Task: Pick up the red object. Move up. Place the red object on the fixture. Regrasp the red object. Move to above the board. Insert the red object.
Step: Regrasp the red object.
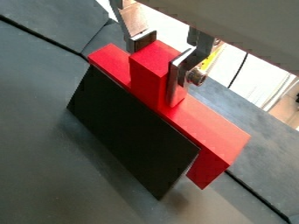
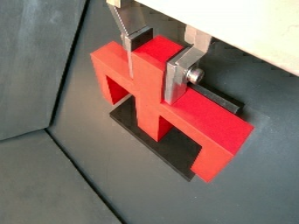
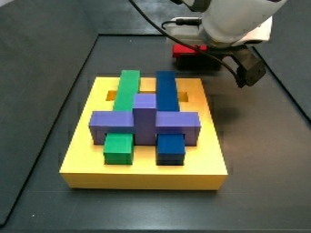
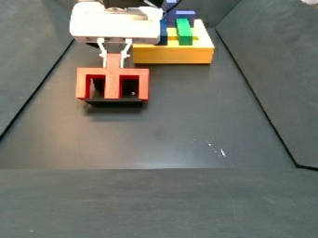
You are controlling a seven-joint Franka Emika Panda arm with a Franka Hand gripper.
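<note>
The red object (image 1: pixel 201 133) (image 2: pixel 212 131) stands on the dark fixture (image 1: pixel 126 140) (image 2: pixel 177 157), its legs pointing down and centre stub pointing up. My gripper (image 1: pixel 159 72) (image 2: pixel 151 75) is closing on the centre stub, with one silver finger on each side of it. In a side view the gripper (image 4: pixel 114 63) hangs straight over the red object (image 4: pixel 95 85), left of the yellow board (image 4: pixel 174 54). In the opposite side view the red object (image 3: pixel 186 51) shows only partly behind the arm, beyond the board (image 3: pixel 145 168).
On the board sit a purple cross-shaped block (image 3: pixel 134 123), a green bar (image 3: pixel 127 86) and a blue bar (image 3: pixel 166 86). Raised black walls border the dark floor (image 4: pixel 174 130) on both sides.
</note>
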